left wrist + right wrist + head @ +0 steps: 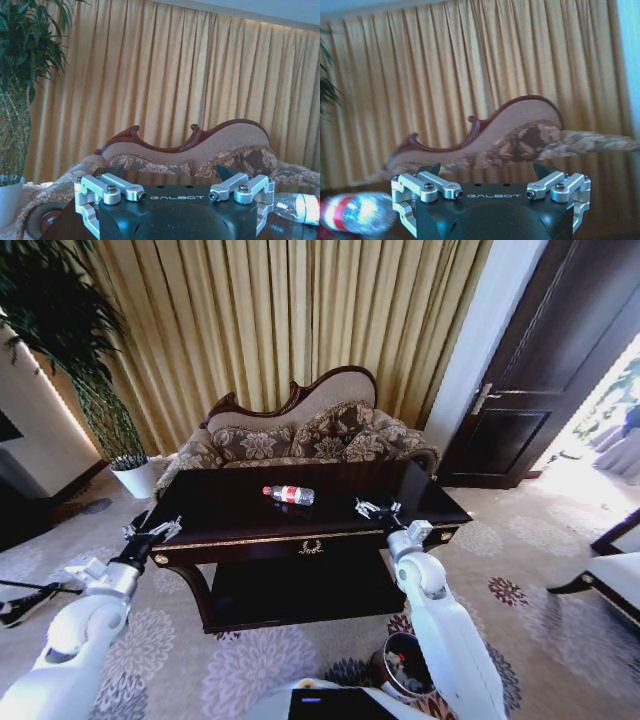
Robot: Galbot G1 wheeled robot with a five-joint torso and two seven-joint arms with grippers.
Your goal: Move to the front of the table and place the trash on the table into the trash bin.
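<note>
**Bottle pickup from the dark worktop**

Bottle lies on its side mid-worktop, just beyond and to the left of the right pincer, whose fingers are spread wide over the surface. The left pincer hovers wide at the near left corner, well apart. Best approach, I judge: straddle the bottle's middle across its width before closing. The bin stands low beside the right arm.

One table; one bottle; one trash bin; one sofa; one potted plant; two end effectors.
</note>
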